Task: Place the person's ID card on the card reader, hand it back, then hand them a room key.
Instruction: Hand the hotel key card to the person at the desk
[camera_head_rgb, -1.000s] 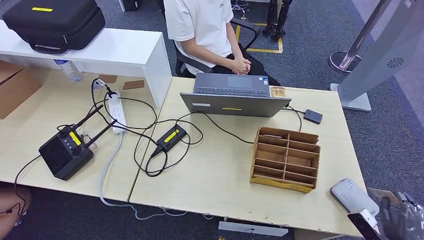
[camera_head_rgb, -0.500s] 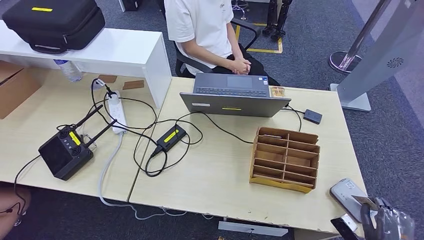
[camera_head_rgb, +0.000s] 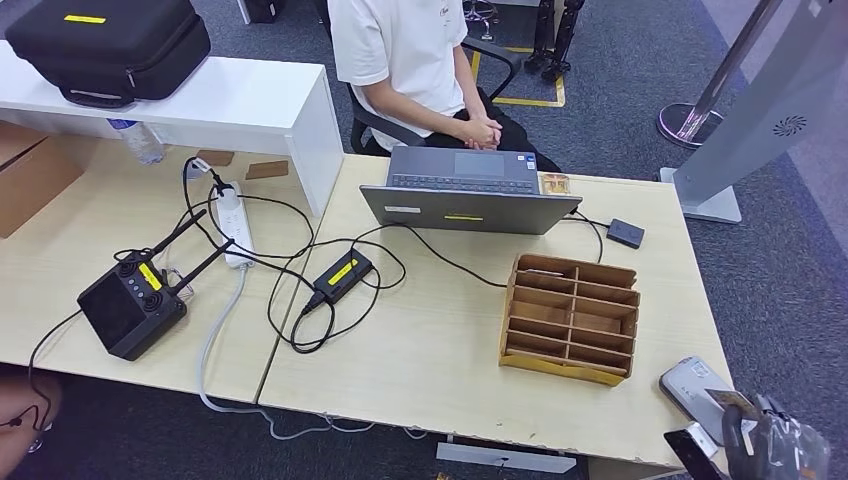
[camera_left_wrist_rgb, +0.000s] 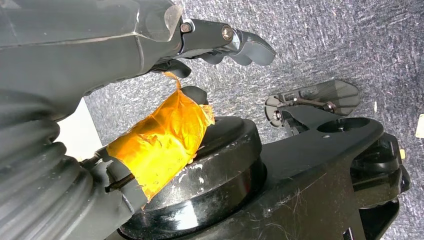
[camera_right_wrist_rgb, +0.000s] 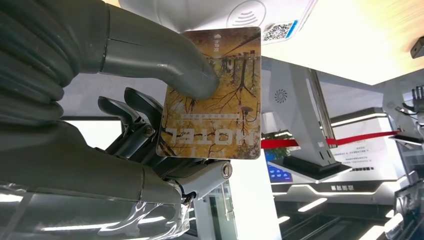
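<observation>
One person (camera_head_rgb: 410, 60) sits behind one laptop (camera_head_rgb: 468, 200). Nearer than the laptop stands one wooden organizer (camera_head_rgb: 570, 318), and beyond its near right corner lies one grey card reader (camera_head_rgb: 700, 398) at the desk edge. The right hand (camera_right_wrist_rgb: 150, 145) hovers just beside the reader, thumb pinching one card (camera_right_wrist_rgb: 212, 95) against its fingers. The left hand (camera_left_wrist_rgb: 150, 65) hangs over carpet, fingers apart, holding nothing.

laptop (camera_head_rgb: 470, 190) open on tabletop (camera_head_rgb: 430, 350), wooden organizer (camera_head_rgb: 571, 318) near it, black controller (camera_head_rgb: 132, 304), power strip (camera_head_rgb: 234, 225), tangled cables
</observation>
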